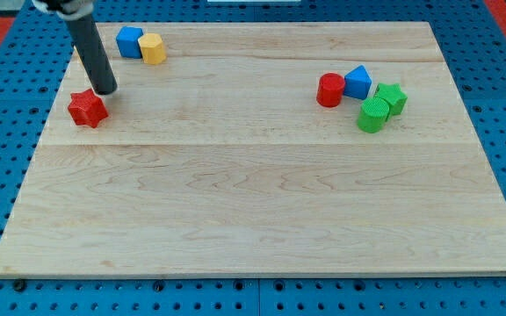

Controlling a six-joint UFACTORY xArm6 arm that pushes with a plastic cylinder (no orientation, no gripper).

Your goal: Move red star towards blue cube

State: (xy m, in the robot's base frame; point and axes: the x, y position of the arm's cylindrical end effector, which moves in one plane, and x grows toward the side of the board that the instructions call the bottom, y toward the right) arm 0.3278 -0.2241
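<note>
The red star (87, 108) lies near the board's left edge, toward the view's top. The blue cube (130, 40) sits at the top left, touching a yellow block (153, 48) on its right. My tip (106, 90) is just above and right of the red star, very close to it or touching its upper right point. The rod slants up to the view's top left. The blue cube is above and to the right of the star.
At the right, a red cylinder (329, 90), a blue triangular block (357, 82), a green star (391, 97) and a green cylinder (373, 115) cluster together. The wooden board (253, 202) lies on a blue pegboard.
</note>
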